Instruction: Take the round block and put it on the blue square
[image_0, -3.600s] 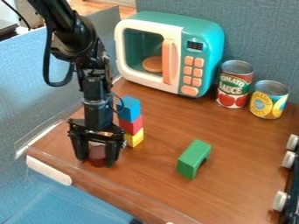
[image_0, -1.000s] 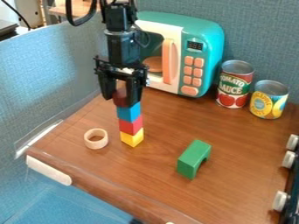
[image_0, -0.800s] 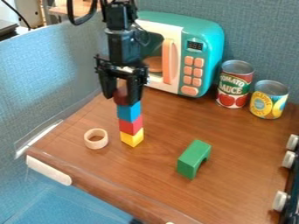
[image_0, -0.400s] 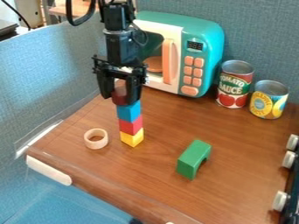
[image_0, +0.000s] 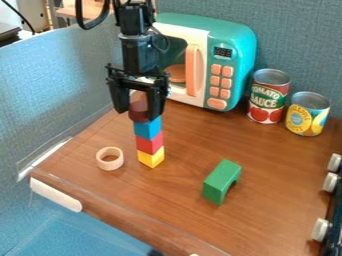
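Round block (image_0: 138, 106), dark red-brown, stands upright left of centre in the upper half of the frame, directly above the blue square (image_0: 148, 128). Its lower end appears to bear on the top face of the blue square. The blue square forms the top cube of a column; the red cube (image_0: 150, 144) lies beneath it, and the yellow cube (image_0: 151, 157) forms the base on the tabletop (image_0: 180, 205). Task status: pick-up and transfer are complete; placement is judged complete or nearly so. Remaining operation: confirm that the block bears its own weight, then withdraw the gripper (image_0: 137, 115) upward. Gripper state: the two fingers point down, one on each side of the block, parted somewhat wider than its body. The block shows in the gap between them, and the opening reads as a release setting rather than a clamp. Light contact at either side cannot be ruled out from this angle. Caution: raise the gripper straight up; sideways travel may catch the block and topple the narrow column. Clearances: the wooden ring (image_0: 109, 158) lies left of the column, near it, and the green arch (image_0: 221, 182) stands well apart at lower right of centre.
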